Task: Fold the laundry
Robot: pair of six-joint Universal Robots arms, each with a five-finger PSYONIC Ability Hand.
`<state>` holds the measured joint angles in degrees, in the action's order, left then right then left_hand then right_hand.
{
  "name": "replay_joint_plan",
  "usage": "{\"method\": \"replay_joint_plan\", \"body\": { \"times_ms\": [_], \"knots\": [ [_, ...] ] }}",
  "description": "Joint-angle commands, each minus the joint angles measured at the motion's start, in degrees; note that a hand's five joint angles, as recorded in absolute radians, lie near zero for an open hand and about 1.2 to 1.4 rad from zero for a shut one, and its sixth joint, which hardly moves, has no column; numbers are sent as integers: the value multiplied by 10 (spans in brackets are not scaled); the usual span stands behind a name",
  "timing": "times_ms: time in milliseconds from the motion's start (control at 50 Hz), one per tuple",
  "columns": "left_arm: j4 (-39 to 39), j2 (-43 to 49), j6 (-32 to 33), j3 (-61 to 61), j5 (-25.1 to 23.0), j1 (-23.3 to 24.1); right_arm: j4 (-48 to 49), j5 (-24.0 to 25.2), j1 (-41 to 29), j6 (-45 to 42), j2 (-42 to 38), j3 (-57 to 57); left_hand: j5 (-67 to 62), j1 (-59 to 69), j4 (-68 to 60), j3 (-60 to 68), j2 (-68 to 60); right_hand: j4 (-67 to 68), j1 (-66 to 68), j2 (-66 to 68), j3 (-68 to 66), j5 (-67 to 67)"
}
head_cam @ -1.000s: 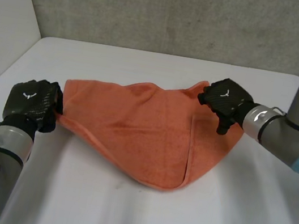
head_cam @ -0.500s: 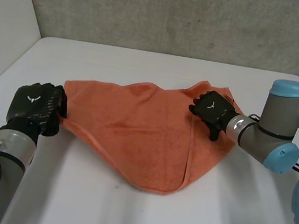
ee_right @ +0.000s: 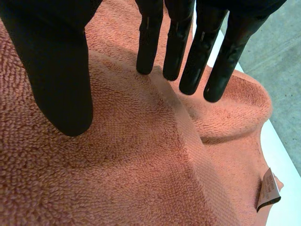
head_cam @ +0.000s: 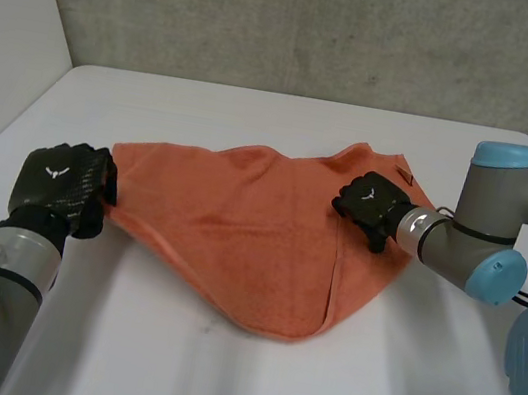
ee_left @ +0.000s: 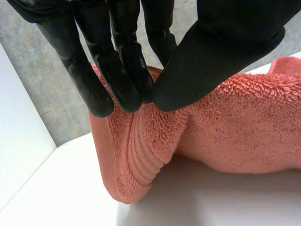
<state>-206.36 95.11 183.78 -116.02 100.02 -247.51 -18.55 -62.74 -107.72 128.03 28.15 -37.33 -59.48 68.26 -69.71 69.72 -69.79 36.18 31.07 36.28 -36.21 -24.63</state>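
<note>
On the white table the orange towel is laid roughly doubled, neat folding judged largely undone; one corner is pinched by the left hand, while the right hand is rested, fingers straight, on a folded edge.

Black left hand, right hand; grey arms

White table spans foreground, matte top, rounded far-right corner. Grey concrete wall runs behind it, rough and mottled, meeting table's far edge. White side panel stands along table's left edge, joining concrete wall at corner. Light soft, even.
</note>
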Motion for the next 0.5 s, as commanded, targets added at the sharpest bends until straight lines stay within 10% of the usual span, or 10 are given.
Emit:
{"method": "replay_joint_plan", "body": {
  "times_ms": [20, 140, 500],
  "knots": [
    [1, -2, 0, -1, 0, 0, -6, 3, 1, -4, 1, 0, -105, 117, -103, 103, -102, 154, 205, 153, -154, -170],
    [1, -5, 0, -3, -1, 0, -11, -1, 3, -3, 15, 0, -105, 117, -103, 103, -102, 437, 489, 436, -437, -453],
    [1, -10, 0, -2, 1, 0, -4, -47, 19, 42, 94, -60, -105, 117, -103, 103, -102, 438, 489, 437, -438, -454]
  ]
}}
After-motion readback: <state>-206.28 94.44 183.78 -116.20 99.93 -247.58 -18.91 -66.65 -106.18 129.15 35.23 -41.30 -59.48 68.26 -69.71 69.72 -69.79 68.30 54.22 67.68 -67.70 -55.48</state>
